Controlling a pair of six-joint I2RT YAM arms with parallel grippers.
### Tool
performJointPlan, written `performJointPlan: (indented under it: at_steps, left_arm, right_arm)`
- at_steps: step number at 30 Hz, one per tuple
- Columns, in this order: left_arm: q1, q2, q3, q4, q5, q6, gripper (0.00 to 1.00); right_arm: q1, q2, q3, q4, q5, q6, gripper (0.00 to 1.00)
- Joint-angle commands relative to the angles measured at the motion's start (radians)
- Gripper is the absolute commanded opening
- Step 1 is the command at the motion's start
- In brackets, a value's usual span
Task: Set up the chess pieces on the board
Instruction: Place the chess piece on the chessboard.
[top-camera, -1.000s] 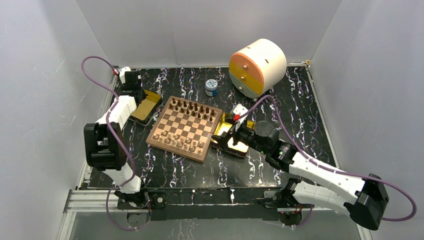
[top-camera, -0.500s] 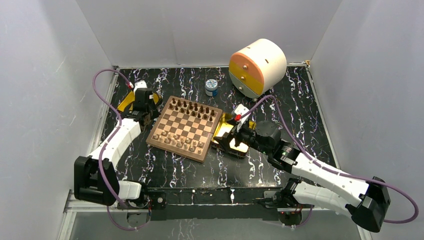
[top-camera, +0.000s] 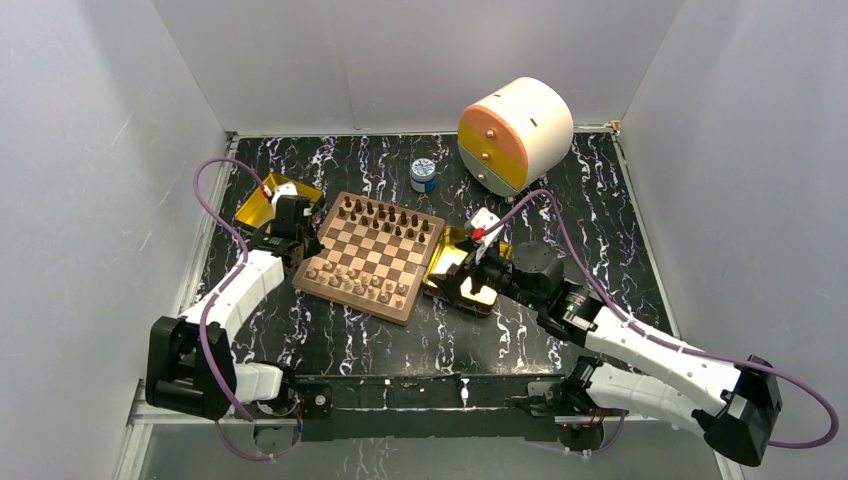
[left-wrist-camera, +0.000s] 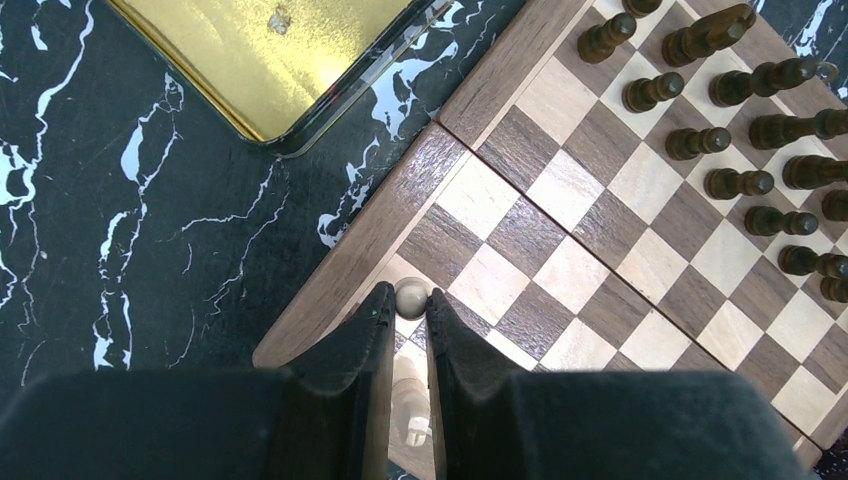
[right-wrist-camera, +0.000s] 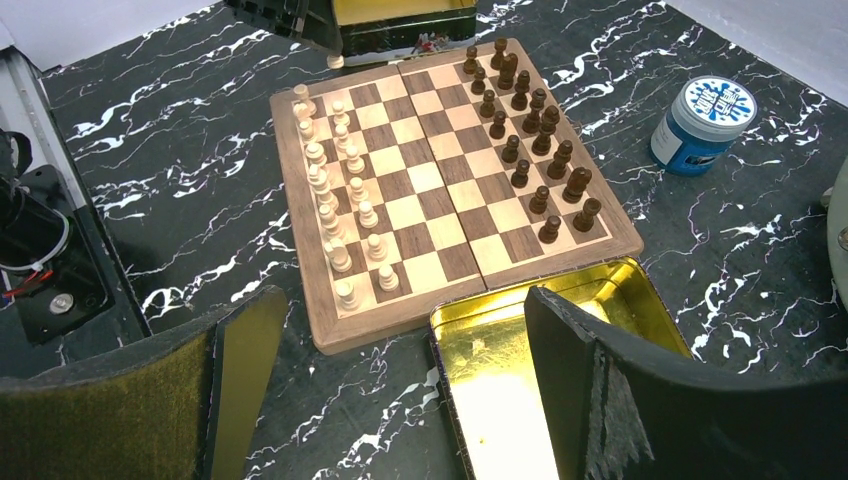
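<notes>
One chessboard (right-wrist-camera: 370, 325), sixteen dark chess pieces (right-wrist-camera: 540, 198), roughly fifteen pale chess pieces (right-wrist-camera: 368, 213), two gold trays (right-wrist-camera: 500, 400), one blue jar (right-wrist-camera: 698, 125), one round box (top-camera: 515, 133).

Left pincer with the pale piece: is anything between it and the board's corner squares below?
Nothing visible. The left pincer grips a pale piece above the board corner; another pale piece stands on the board beside it, and the dark pieces stand well off. The square straight beneath is hidden by the fingers.

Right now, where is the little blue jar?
In the top view, the blue jar stands just beyond the board's far edge, left of the round cream drawer box.
</notes>
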Motion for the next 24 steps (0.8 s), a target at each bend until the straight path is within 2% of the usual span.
performJointPlan:
  at_steps: [1, 24]
  left_arm:
    - [-0.008, -0.001, -0.034, 0.048, -0.019, -0.024, 0.03]
    - [-0.019, 0.092, -0.058, 0.064, -0.04, -0.005, 0.05]
  right_arm:
    - [0.0, -0.032, 0.048, 0.026, 0.015, 0.005, 0.99]
    - [0.0, -0.028, 0.041, 0.036, 0.026, 0.001, 0.99]
